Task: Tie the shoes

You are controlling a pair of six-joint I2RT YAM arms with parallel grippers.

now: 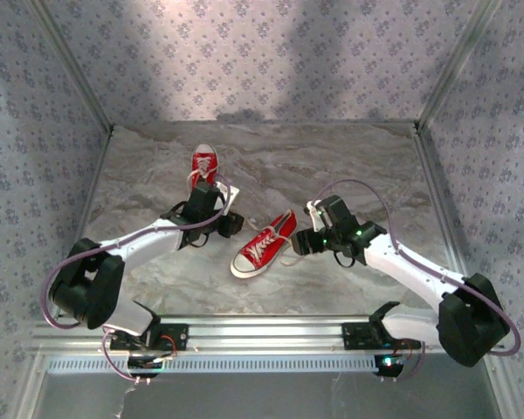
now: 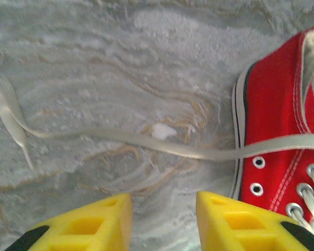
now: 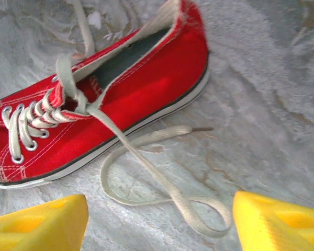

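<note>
My left fingers (image 2: 110, 209) and right fingers (image 3: 39, 225) are yellow; the left pair carries black outer patches. The near shoe (image 1: 264, 246) and far shoe (image 1: 204, 164) are red canvas with white stitching, white laces (image 3: 146, 172), silver eyelets (image 2: 258, 162) and a white sole edged by a thin black stripe. The table (image 1: 349, 166) is grey-white marbling with tan veins. The walls (image 1: 244, 61) are pale grey-lilac with a small repeating floral motif. My arms (image 1: 144, 237) are white and black.

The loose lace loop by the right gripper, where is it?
Right wrist view: the lace loop lies flat on the marble table beside the red shoe, between the right gripper's yellow fingers, nearer the one at picture right.
</note>
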